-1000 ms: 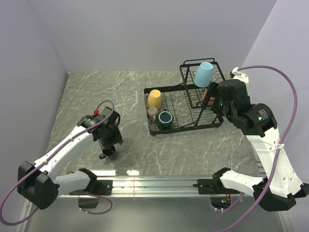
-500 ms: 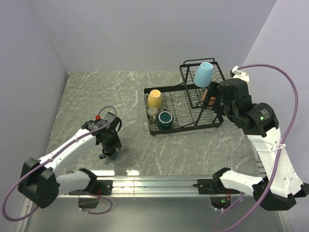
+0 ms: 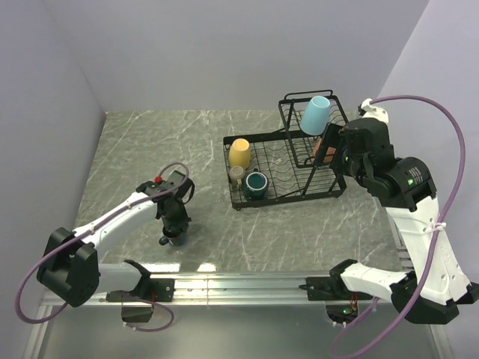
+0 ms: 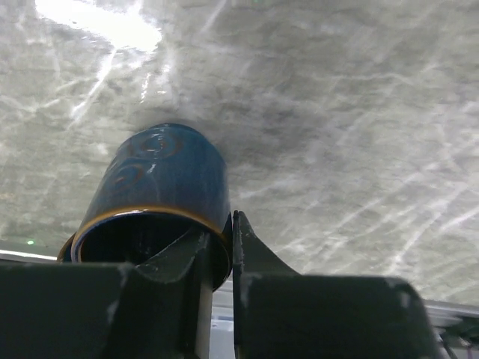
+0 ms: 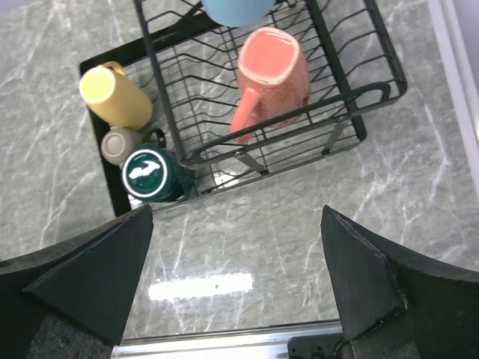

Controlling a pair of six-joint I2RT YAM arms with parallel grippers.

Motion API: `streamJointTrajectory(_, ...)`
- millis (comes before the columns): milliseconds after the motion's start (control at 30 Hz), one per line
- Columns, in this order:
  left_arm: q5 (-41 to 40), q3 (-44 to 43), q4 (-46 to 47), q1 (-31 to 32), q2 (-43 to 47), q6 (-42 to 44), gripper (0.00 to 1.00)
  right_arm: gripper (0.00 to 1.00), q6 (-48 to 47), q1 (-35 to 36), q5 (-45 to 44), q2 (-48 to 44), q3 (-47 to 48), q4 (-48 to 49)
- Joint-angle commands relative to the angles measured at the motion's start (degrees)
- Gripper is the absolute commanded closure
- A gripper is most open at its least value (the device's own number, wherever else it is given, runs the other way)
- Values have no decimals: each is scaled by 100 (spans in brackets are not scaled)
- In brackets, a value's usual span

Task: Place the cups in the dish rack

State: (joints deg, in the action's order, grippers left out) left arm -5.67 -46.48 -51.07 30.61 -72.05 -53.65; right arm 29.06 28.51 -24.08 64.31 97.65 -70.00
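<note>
Robotics lab test cell, not a home kitchen. Plain lavender partition walls (image 3: 224, 52) enclose three sides of a marble-patterned tabletop (image 3: 150, 149). An aluminium mounting rail (image 3: 239, 284) spans its near edge. Cables (image 3: 441, 149) loop freely. The only kitchen items are a dish rack (image 3: 288, 168) and mugs.

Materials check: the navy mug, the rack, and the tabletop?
Navy mug: looks like glazed ceramic, with a glossy sheen, pressed swirl marks and a bare tan rim. Rack: thin black wire, probably coated metal, with a smooth dark finish. Tabletop: grey with white veins, marble-look, polished enough to mirror the lamps; stone or laminate is unclear.
</note>
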Motion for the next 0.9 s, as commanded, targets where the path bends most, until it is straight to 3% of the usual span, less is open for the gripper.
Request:
streamJointTrajectory(0,250,-519,106,24,156,196,100,0,-198,40,393,-68,246,222)
streamJointTrajectory(133,934,-1571,457,6,490,460,100,0,-524,40,2114,-471,-174,1346)
streamJointTrajectory(167,1363,-1740,553,-28,525,478,100,0,-533,23,2970,-507,-263,1548)
streamJointTrajectory(233,1996,-2126,1106,-178,630,452,100,0,-385,49,3722,-525,-578,2050)
streamJointTrajectory(367,3991,-1866,3247,-731,1096,-337,100,0,274,67,5235,-595,-1378,3156)
streamJointTrajectory(400,4691,-1517,3722,-1054,1192,-957,100,0,415,75,5647,-604,-1502,3611)
streamJointTrajectory(433,5046,-1287,4989,-1205,1272,-1355,100,0,625,84,5807,-578,-1668,3799)
streamJointTrajectory(500,5470,-639,6356,-1521,1483,-2607,100,0,802,128,6202,-490,-1723,4237)
streamJointTrajectory(667,5779,138,9564,-1681,1580,-4459,100,0,1049,330,6415,-51,-1591,4644)
streamJointTrajectory(867,5543,508,10968,-1681,1448,-5725,100,0,892,567,6381,318,-1485,4873)
